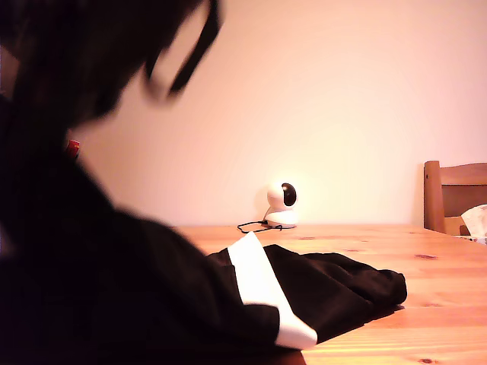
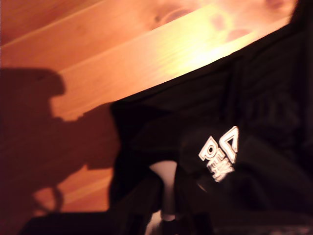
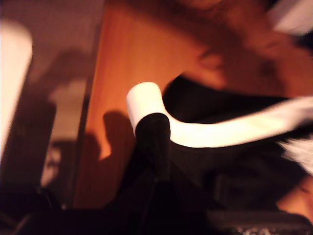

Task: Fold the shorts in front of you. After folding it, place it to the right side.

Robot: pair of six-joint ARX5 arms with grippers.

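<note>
Nearest, my second gripper [image 3: 154,142]: clenched on the white hem band [image 3: 215,133] of the shorts [image 3: 234,161]; the band curls over the dark finger and hangs limp on either side.
Nearest, my first gripper [image 2: 164,196]: low over black cloth beside the white printed logo [image 2: 220,154]; a pale finger shows among folds, but I cannot tell whether it is pinching or free.
Foreground, exterior view: a large dark blurred mass fills the 7 to 11 o'clock part of the frame, probably an arm; which arm, I cannot tell.
Shorts [image 1: 327,293]: lying bunched on the wooden table [image 1: 441,304], about 5 o'clock from the exterior view's centre, one white band [image 1: 266,293] raised and draped across the black.
Handling, as I judge: light, very soft, no stiffness; it sags and creases wherever unsupported, and should drag on the wood rather than slide freely.
Where to hold: the hem band or a seamed edge, pinching through both layers; a corner grip at each end keeps a fold line straight.
Farther: small white camera [image 1: 283,204] with its black cable [image 1: 251,225], at 12 o'clock beyond the shorts.
Farthest: wooden chair [image 1: 455,196] at 3 o'clock, against the plain wall.
</note>
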